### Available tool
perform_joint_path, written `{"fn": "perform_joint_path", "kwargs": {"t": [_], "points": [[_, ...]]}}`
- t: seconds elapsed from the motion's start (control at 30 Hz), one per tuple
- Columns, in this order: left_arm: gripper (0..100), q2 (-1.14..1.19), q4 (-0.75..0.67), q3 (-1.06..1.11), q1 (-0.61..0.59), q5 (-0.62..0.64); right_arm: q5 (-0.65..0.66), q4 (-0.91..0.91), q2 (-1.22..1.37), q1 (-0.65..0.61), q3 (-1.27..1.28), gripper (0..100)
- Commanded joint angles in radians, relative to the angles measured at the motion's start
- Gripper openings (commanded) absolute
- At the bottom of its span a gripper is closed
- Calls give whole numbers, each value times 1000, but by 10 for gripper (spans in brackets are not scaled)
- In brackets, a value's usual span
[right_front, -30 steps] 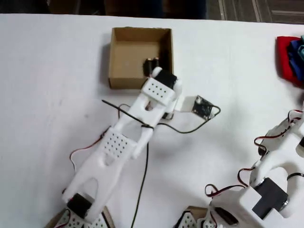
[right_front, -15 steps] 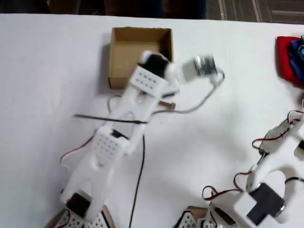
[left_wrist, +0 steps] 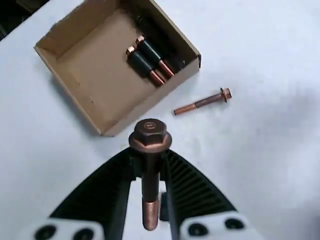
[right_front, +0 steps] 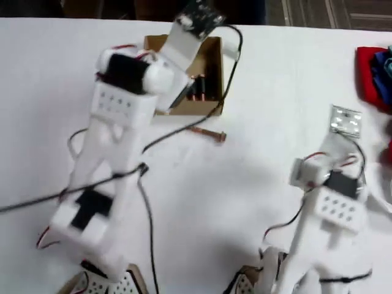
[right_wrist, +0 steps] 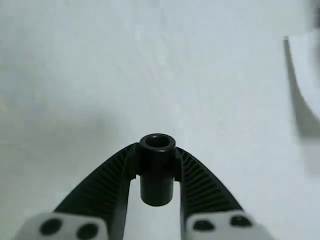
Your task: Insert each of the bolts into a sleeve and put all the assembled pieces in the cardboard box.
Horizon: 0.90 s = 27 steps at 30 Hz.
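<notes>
white table (right_front: 257,184), dark floor (right_front: 306,12) behind: two assembled pieces (left_wrist: 141,62) in the cardboard box (left_wrist: 95,65), one loose bolt (left_wrist: 202,102) beside it, left gripper (left_wrist: 150,160) clamping a second bolt (left_wrist: 150,142), right gripper (right_wrist: 157,155) clamping one sleeve (right_wrist: 157,172).

I grip a copper hex-head bolt (left_wrist: 150,172) in my left gripper (left_wrist: 150,155), its head sticking out past my fingertips. My right gripper (right_wrist: 157,150) clamps a short black sleeve (right_wrist: 157,172), bore open and empty. The open cardboard box (left_wrist: 85,70) holds two assembled pieces (left_wrist: 148,60) side by side in its 4 o'clock corner. A loose bolt (right_front: 207,133) lies flat near the box, at its 5 o'clock.
</notes>
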Motion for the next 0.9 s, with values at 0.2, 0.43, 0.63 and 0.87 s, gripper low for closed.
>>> {"fn": "perform_joint_path", "kwargs": {"t": [0.2, 0.43, 0.63, 0.87], "points": [[26, -526, -187, 559, 14, 216, -133, -704, -168, -473, 327, 21], [25, -818, -746, 974, -63, 416, -133, -969, -174, -616, 479, 21], [25, -1102, -1304, 1515, -57, 514, -124, -955, -183, -656, 491, 21], [26, -1192, -1456, 1721, 8, 646, -124, -723, -496, -731, 497, 21]]}}
